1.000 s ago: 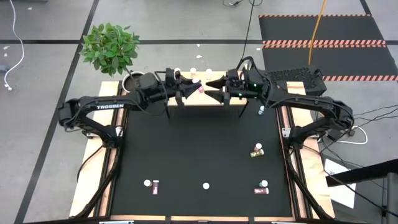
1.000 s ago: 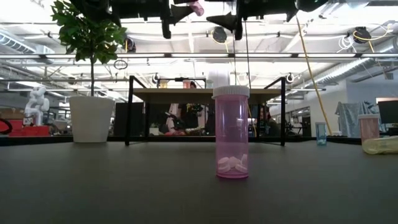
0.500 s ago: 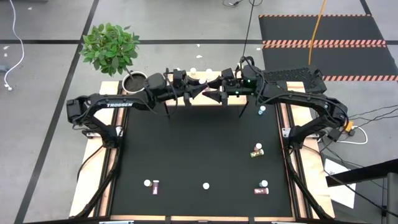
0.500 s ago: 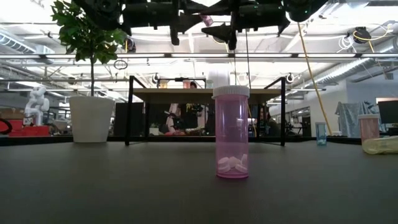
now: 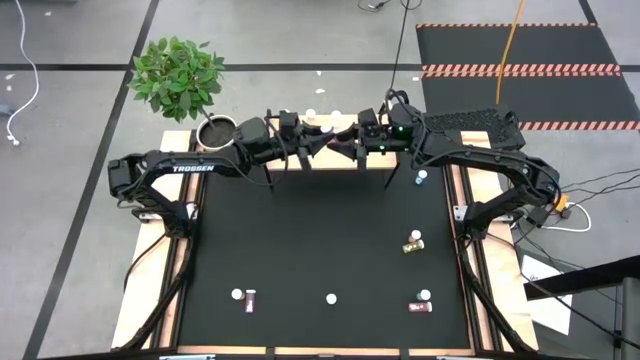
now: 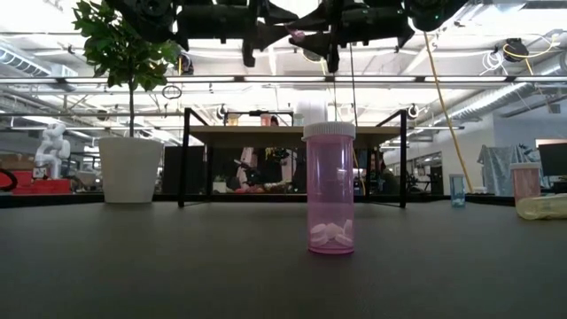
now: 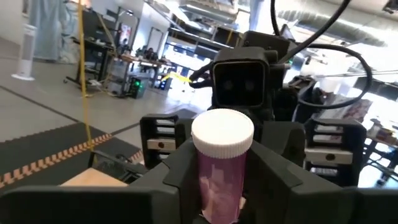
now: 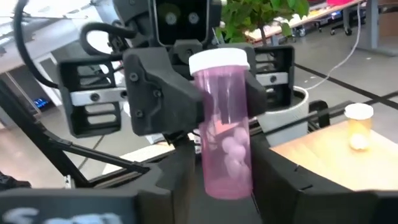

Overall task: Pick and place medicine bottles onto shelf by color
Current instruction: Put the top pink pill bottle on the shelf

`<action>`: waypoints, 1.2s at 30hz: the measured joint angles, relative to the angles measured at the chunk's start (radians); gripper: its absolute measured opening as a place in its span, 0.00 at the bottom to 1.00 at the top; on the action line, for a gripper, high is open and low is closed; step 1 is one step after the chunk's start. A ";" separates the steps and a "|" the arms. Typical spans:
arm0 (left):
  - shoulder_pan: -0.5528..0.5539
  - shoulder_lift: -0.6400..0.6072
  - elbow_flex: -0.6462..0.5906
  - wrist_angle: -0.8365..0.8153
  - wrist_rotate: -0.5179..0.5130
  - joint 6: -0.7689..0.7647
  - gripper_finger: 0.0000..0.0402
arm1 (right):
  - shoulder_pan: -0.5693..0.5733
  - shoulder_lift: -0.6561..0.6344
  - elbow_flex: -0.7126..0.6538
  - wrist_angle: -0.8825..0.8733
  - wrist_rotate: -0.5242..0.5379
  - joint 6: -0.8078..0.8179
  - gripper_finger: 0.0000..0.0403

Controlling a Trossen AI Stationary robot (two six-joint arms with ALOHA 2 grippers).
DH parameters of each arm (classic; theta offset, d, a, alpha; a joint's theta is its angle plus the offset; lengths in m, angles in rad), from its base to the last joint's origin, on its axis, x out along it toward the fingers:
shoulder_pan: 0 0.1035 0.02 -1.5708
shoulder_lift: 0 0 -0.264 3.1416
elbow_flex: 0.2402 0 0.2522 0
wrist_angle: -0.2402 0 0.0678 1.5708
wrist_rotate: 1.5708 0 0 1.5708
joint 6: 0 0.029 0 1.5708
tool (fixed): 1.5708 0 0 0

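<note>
While the two dark arms meet nose to nose in the upper centre of my overhead frame, the translucent pink plastic medicine bottle with the ribbed white cap [image 8: 224, 130] hangs upright between them, well above the light wooden shelf on thin dark legs [image 6: 292, 133]. I can see small pale pills through its smooth cylindrical wall.

The left gripper [image 5: 322, 143] is clamped on the bottle's body; in its wrist camera the bottle stands between its matte black fingers [image 7: 177, 174]. The right gripper [image 5: 341, 146] comes in from the opposite side, and in its wrist camera its own blocky fingers [image 8: 180, 168] press against the bottle's lower sides, so I read both grippers as closed on it. Both forearms reach level and inward from the table's side edges, elbows bent outward, wrists facing each other.

On the flat black table mat [image 5: 320, 230] a second pink translucent bottle [image 6: 330, 190] stands upright at the centre of the low frame. In the overhead frame a yellow bottle [image 5: 412, 243] lies on its side right of centre, a dark pink one [image 5: 420, 305] lies at lower right, and another [image 5: 248, 297] at lower left. A small teal bottle [image 5: 420, 178] stands near the right edge. One yellow bottle [image 8: 359, 127] sits on the wooden top. A leafy green plant [image 5: 178, 75] in a smooth white pot [image 6: 130, 168] fills the upper left.
</note>
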 joint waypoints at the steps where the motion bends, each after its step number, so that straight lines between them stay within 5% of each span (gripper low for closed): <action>1: 0.000 0.000 0.000 -0.004 -0.011 0.001 0.31 | 0.000 0.000 0.000 -0.010 0.004 -0.006 0.31; 13: -0.005 -0.013 0.000 -0.063 -0.045 0.001 0.71 | 0.000 0.000 -0.001 -0.050 0.106 -0.118 0.24; 18: 0.013 -0.051 0.000 -0.091 -0.084 0.001 0.80 | 0.001 0.000 -0.001 -0.091 0.148 -0.217 0.25; 36: 0.036 -0.051 0.158 -0.439 -0.039 0.145 0.59 | 0.003 0.000 -0.001 -0.107 0.160 -0.338 0.25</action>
